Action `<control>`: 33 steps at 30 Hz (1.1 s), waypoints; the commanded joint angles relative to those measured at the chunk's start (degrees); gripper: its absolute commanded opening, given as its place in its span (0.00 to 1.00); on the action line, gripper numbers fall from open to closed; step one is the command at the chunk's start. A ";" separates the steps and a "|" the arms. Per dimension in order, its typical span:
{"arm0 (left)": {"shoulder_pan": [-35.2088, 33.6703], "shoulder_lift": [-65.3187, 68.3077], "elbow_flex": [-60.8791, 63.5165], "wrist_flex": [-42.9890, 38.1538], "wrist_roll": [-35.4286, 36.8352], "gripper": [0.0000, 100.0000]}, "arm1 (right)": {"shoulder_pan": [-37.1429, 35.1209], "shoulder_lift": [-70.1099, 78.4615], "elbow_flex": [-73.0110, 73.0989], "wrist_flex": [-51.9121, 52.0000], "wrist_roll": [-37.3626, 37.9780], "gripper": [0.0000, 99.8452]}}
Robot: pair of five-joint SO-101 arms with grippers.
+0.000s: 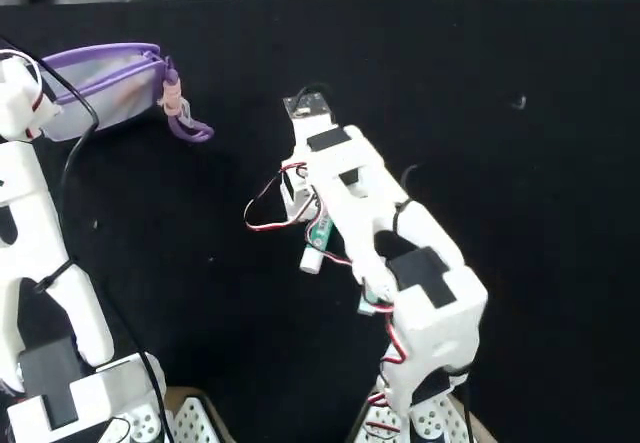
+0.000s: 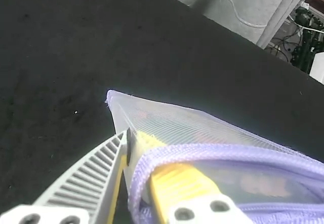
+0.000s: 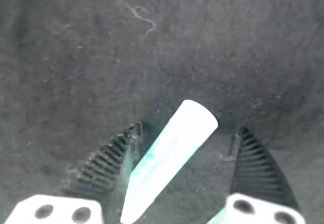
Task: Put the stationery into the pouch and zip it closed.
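Observation:
The pouch is translucent with purple trim and is held above the far left of the black table. My left gripper is shut on its open edge, with the grey ribbed finger outside and the yellow finger inside the pouch. A white and green pen lies on the cloth near the middle. My right gripper hangs just above it, open, with the pen lying between the two dark fingers, tilted across the gap. From above, the right gripper is mostly hidden under its own arm.
A purple zipper strap trails from the pouch's right end toward the middle. Red and white wires loop off the right arm beside the pen. Black cloth covers the table; the far right is bare.

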 commanded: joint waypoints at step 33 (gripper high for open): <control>19.38 -0.88 -12.44 17.49 0.09 0.03 | 6.77 6.11 -70.20 34.81 -1.23 0.01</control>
